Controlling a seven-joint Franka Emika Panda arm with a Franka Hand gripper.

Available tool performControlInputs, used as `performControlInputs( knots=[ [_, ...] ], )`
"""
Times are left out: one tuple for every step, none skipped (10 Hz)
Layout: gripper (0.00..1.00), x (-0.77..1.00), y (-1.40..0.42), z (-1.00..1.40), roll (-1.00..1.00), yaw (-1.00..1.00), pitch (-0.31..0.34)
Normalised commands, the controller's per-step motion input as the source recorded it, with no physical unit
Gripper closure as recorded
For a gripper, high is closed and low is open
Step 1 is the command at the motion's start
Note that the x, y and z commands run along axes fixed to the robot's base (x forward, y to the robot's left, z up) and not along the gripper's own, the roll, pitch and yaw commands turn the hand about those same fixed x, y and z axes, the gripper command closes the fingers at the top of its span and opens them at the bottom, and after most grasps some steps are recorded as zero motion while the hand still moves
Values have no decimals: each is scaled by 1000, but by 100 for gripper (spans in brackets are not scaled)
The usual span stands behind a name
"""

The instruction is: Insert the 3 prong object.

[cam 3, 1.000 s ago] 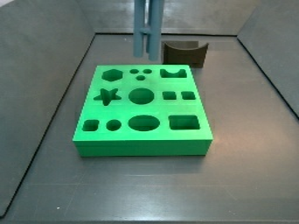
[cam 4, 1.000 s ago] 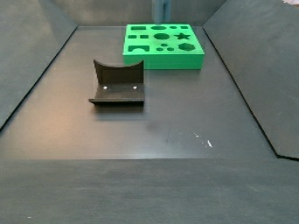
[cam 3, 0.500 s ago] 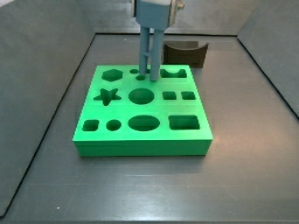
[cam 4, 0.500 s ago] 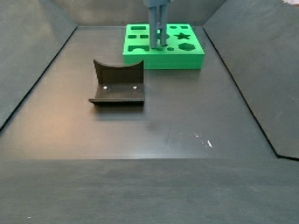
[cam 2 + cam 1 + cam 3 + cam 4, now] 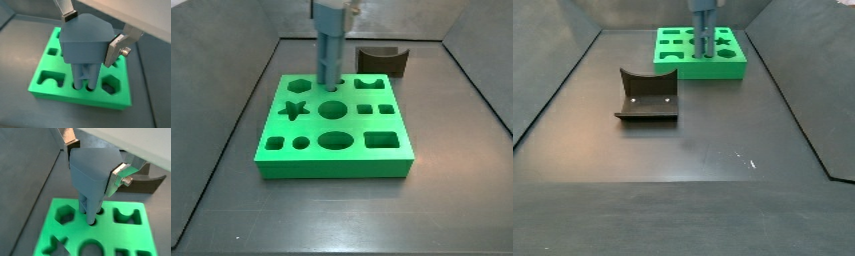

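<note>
3 prong object [image 5: 329,48] stood upright over green block [image 5: 337,128], prong tips at small round holes near back edge — lower than half second before. Gripper [image 5: 90,31] above block, jaws clamped on blocky top. Brown notched block [image 5: 647,96] on desk [image 5: 700,170], unmoved.

No readable text, label, brand, number or sign appeared on any surface. The gripper [image 5: 90,37], closed on the 3 prong object [image 5: 85,47] above the green block [image 5: 50,75], carried no marking; the dark brown block [image 5: 647,95] was likewise plain.
</note>
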Motion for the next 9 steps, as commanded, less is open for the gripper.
performControlInputs(
  knots=[
    [100, 0, -17, -320, -63, -591, -37],
    [100, 466, -40, -483, -86, -523, -23],
    [100, 657, 0, -491, -41, -474, 0],
    [100, 537, 0, -440, -46, -377, 0],
    [100, 120, 0, -591, -40, -94, -90],
    [100, 0, 71, -706, -81, -100, -234],
    [100, -240, 9, -600, -10, 0, -330],
    [100, -71, 0, -214, -1, 0, -233],
    [100, 0, 0, 0, 0, 0, 0]
  ],
)
